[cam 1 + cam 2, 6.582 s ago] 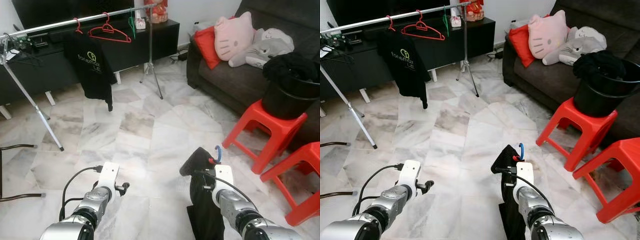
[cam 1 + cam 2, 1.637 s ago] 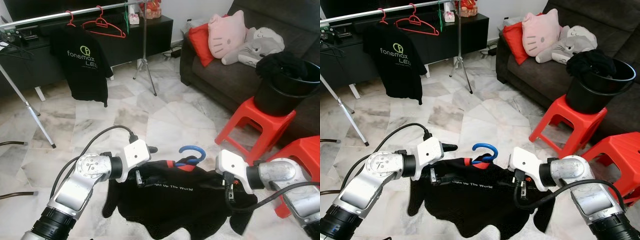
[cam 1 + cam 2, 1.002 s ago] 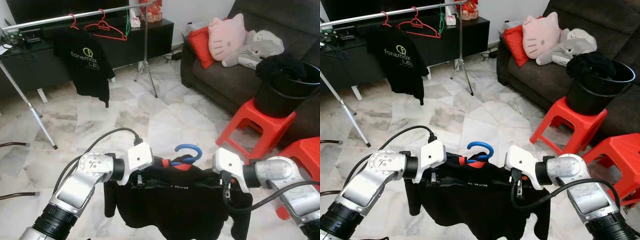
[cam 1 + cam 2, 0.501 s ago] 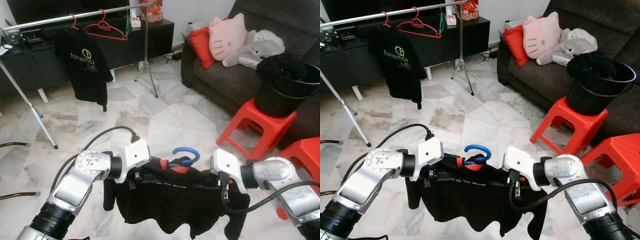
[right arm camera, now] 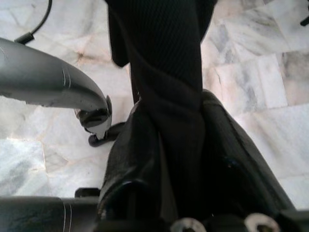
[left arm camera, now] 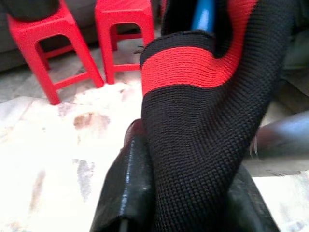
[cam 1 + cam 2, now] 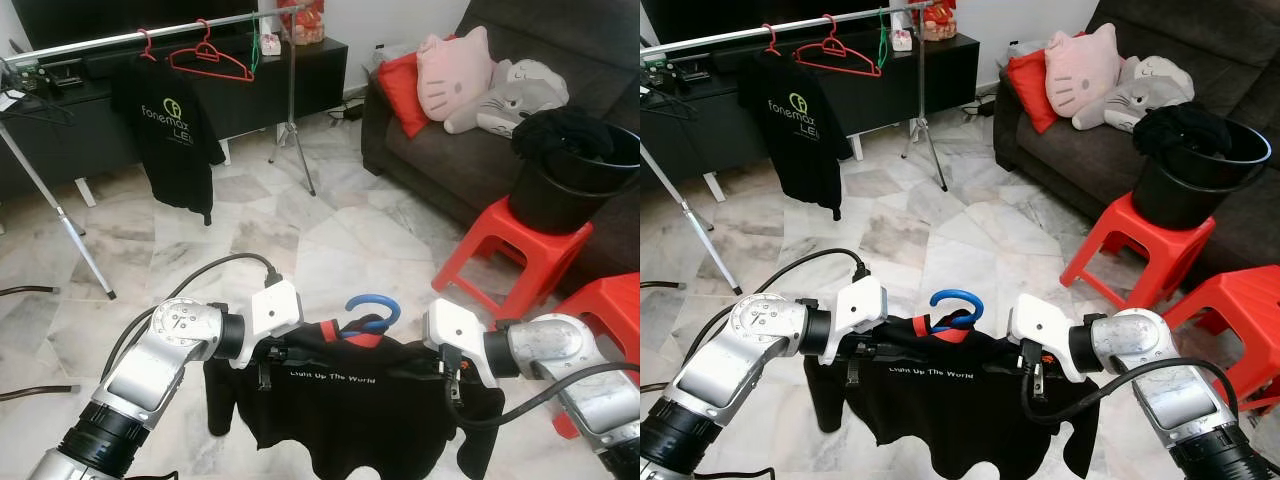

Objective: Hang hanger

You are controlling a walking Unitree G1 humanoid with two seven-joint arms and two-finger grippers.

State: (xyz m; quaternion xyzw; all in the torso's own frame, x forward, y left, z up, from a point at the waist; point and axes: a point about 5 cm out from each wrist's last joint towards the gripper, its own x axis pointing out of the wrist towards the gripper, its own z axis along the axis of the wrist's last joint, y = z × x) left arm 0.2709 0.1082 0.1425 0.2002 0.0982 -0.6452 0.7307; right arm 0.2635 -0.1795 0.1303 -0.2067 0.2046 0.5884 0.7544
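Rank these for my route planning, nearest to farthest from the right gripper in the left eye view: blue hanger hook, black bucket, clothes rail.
1. Blue hanger hook, just to the right gripper's left.
2. Black bucket, on the red stool, ahead to the right.
3. Clothes rail, far ahead on the left.

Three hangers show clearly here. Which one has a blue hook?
The hanger inside the black shirt held between both grippers; the two hangers on the rail are red, one bare, one carrying a shirt.
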